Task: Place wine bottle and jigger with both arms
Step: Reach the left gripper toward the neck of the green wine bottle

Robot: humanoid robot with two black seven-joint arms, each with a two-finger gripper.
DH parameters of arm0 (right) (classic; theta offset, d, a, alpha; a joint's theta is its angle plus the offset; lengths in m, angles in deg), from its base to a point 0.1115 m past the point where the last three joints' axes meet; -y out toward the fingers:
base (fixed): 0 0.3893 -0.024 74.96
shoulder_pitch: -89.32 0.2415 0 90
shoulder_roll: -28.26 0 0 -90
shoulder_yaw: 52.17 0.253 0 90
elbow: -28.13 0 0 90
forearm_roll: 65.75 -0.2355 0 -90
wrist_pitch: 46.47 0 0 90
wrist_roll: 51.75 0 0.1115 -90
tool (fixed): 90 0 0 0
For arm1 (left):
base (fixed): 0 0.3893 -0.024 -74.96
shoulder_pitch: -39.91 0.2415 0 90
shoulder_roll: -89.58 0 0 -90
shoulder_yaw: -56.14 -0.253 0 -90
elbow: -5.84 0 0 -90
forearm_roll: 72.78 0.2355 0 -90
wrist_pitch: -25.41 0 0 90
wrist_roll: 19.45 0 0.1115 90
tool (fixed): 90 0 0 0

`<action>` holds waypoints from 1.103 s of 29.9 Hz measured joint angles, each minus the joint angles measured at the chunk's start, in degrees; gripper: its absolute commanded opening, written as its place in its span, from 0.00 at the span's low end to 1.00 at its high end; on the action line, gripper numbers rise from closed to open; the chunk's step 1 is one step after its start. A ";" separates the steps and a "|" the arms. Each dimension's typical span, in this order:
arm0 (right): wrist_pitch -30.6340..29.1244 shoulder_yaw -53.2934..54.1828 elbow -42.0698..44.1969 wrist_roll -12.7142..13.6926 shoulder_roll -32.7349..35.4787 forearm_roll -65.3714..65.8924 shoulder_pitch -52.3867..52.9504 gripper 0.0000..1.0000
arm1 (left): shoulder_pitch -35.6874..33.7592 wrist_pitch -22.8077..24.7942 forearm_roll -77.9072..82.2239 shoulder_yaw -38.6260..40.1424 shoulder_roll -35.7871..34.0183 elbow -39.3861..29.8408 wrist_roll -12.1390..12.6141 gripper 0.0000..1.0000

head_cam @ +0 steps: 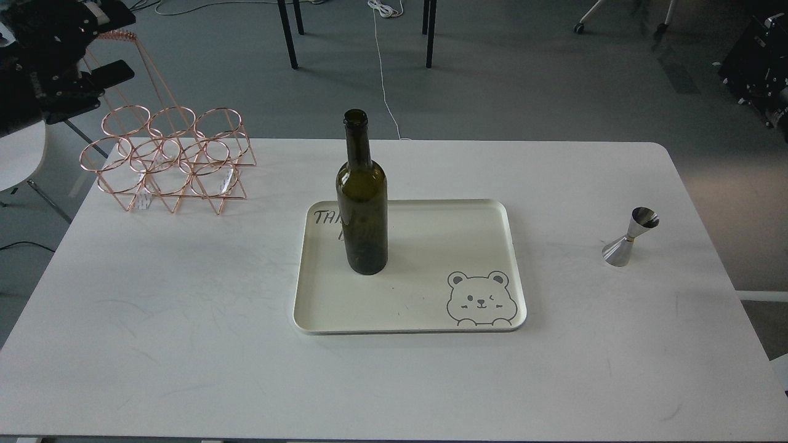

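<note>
The wine bottle (362, 209), dark olive-green and without a label, stands upright on the left part of the cream tray (431, 307). The jigger (629, 237), a small shiny steel double cone, stands on the white table at the right, well apart from the tray. My left gripper (114, 46) is raised at the top left, above the copper rack, far from the bottle; its two fingers stand apart and hold nothing. Dark parts at the right edge (777, 107) look like my right arm; its fingers cannot be made out.
A copper wire bottle rack (166, 160) stands at the table's back left corner. The tray has a bear drawing (480, 298) at its front right. A white chair (18, 154) is off the left edge. Table legs and cables lie on the floor behind.
</note>
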 measured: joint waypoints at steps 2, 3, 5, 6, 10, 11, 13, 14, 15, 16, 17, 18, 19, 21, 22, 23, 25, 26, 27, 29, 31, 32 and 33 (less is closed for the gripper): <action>-2.48 -0.06 0.57 0.00 -0.41 -5.14 -0.37 0.97 | 0.03 -2.39 11.50 -0.19 1.94 -3.46 0.00 0.98; -3.43 -0.13 0.78 0.00 -0.47 -7.03 -0.52 0.97 | 0.06 -3.09 16.91 -0.29 3.09 -4.21 0.02 0.98; -5.21 -0.23 1.66 0.00 -0.52 -10.15 -0.94 0.97 | 0.13 -4.21 29.52 -0.50 5.89 -4.98 0.02 0.98; -5.86 -0.23 2.14 0.00 -0.55 -10.88 -1.10 0.97 | 0.17 -4.66 34.81 -0.55 6.98 -5.06 0.00 0.98; -8.58 0.31 4.68 0.00 -0.55 -11.89 -1.28 0.97 | 0.90 -7.08 47.21 -1.00 10.97 -5.01 -0.14 0.98; -9.22 0.52 5.09 0.00 -0.55 -11.97 -1.28 0.97 | 1.10 -7.46 48.10 -1.30 12.08 -4.99 -0.07 0.98; -10.24 0.74 5.47 0.00 -0.51 -12.46 -1.28 0.97 | 1.25 -7.95 48.92 -1.90 14.32 -4.97 0.06 0.98; -10.68 0.78 5.56 0.00 -0.47 -12.96 -1.28 0.97 | 1.29 -8.35 49.16 -2.09 15.71 -4.90 0.17 0.98; -10.98 0.81 5.60 0.00 -0.46 -13.45 -1.28 0.97 | 1.30 -8.80 49.41 -2.21 17.09 -4.73 0.27 0.97; -11.14 0.81 5.64 0.00 -0.44 -13.79 -1.28 0.97 | 1.30 -9.20 49.74 -2.26 18.29 -4.44 0.33 0.95; -11.27 0.81 5.68 0.00 -0.38 -14.07 -1.28 0.97 | 1.30 -9.59 50.28 -2.29 19.72 -3.96 0.36 0.91; -11.33 0.81 5.69 0.00 -0.33 -14.23 -1.28 0.97 | 1.30 -9.89 50.97 -2.32 21.11 -3.40 0.39 0.89; -11.33 0.81 5.72 -0.01 -0.31 -14.31 -1.28 0.97 | 1.30 -10.12 51.59 -2.33 22.21 -3.01 0.40 0.89; -11.33 0.81 5.76 -0.01 -0.31 -14.41 -1.44 0.97 | 1.30 -10.54 52.61 -2.34 24.42 -2.18 0.63 0.87; -11.34 0.81 5.77 -0.01 -0.31 -14.44 -1.64 0.97 | 1.30 -10.65 52.84 -2.34 25.29 -1.54 0.83 0.86; -11.33 0.82 5.78 -0.01 -0.31 -14.47 -1.94 0.97 | 1.30 -10.73 53.03 -2.34 26.31 -0.62 1.22 0.86; -11.33 0.87 5.79 -0.02 -0.41 -14.82 -2.36 0.97 | 1.27 -10.80 53.25 -2.34 28.05 1.15 2.00 0.86; -11.33 0.87 5.79 -0.01 -0.47 -15.20 -2.52 0.97 | 1.25 -10.81 53.44 -2.33 28.77 1.92 2.36 0.86; -11.33 0.87 5.79 -0.02 -0.51 -15.66 -2.63 0.97 | 1.23 -10.82 53.63 -2.31 29.40 2.50 2.60 0.84; -11.32 0.87 5.79 -0.01 -0.54 -16.43 -2.73 0.97 | 1.16 -11.03 53.85 -2.28 30.29 3.05 2.80 0.75; -11.32 0.87 5.79 -0.01 -0.55 -16.75 -2.76 0.97 | 1.15 -11.54 53.93 -2.25 31.04 3.24 2.93 0.71; -11.32 0.87 5.79 -0.02 -0.55 -16.85 -2.76 0.97 | 1.15 -11.77 53.97 -2.25 31.48 3.33 3.06 0.67; -11.32 0.87 5.79 -0.02 -0.55 -16.89 -2.76 0.97 | 1.15 -11.92 54.02 -2.25 31.90 3.49 3.25 0.63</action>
